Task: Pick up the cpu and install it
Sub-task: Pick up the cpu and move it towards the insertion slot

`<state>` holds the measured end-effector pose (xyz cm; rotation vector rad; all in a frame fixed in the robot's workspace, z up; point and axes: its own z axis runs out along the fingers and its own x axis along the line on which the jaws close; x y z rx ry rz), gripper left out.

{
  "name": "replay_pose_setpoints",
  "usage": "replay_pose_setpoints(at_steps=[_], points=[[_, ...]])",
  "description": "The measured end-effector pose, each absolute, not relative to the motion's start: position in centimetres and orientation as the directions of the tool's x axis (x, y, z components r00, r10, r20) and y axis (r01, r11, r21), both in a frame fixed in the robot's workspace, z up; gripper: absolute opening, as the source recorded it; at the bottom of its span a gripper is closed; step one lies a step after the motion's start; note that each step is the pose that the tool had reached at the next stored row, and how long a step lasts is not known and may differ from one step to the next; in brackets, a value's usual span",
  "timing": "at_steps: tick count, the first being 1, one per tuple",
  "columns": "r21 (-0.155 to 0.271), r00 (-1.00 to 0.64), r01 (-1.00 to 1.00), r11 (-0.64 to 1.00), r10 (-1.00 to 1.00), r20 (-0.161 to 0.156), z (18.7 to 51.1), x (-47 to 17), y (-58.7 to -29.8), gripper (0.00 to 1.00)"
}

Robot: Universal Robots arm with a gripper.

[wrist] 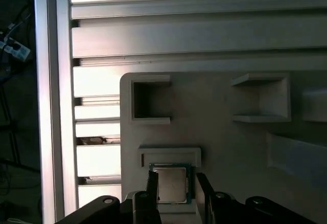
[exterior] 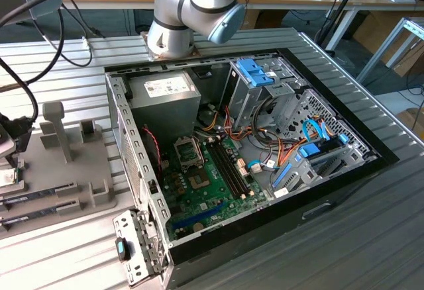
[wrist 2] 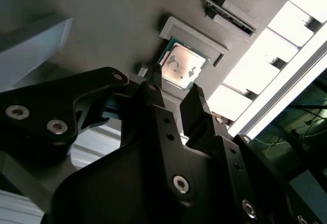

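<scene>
Picking stage: I judge the grasp not yet made.
Gripper: fingers parted, flanking the cpu, holding nothing.
cpu location: flat in the grey holder recess.
Demand: I must keep the fingers square to its edges.

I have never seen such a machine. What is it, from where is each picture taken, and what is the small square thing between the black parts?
It is a robot arm with a gripper, which is a clamp with two fingers. The exterior view comes from a camera off the arm. It shows an opened computer case on a ribbed metal table, with a grey holder tray at that view's left. Both wrist views come from cameras on the arm, looking past the black fingers. The gripper is open, with one finger at each side of the cpu. The cpu is the small silver chip, and it lies in the tray's recess, not lifted.
</scene>
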<state>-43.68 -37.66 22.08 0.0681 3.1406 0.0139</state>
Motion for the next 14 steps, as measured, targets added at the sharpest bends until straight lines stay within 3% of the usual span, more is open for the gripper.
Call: replay_pose_setpoints(at_steps=[9, 10, 12, 14], points=[[-0.002, -1.000, 0.022, 1.000, 0.022, 0.000, 21.86, -43.68, -37.78, 0.42], [-0.002, -1.000, 0.022, 1.000, 0.022, 0.000, 21.86, -43.68, -37.78, 0.43], [-0.002, -1.000, 0.022, 1.000, 0.022, 0.000, 21.85, -43.68, -37.78, 0.56], [-0.002, -1.000, 0.022, 1.000, 0.022, 0.000, 21.85, -43.68, -37.78, 0.56]])
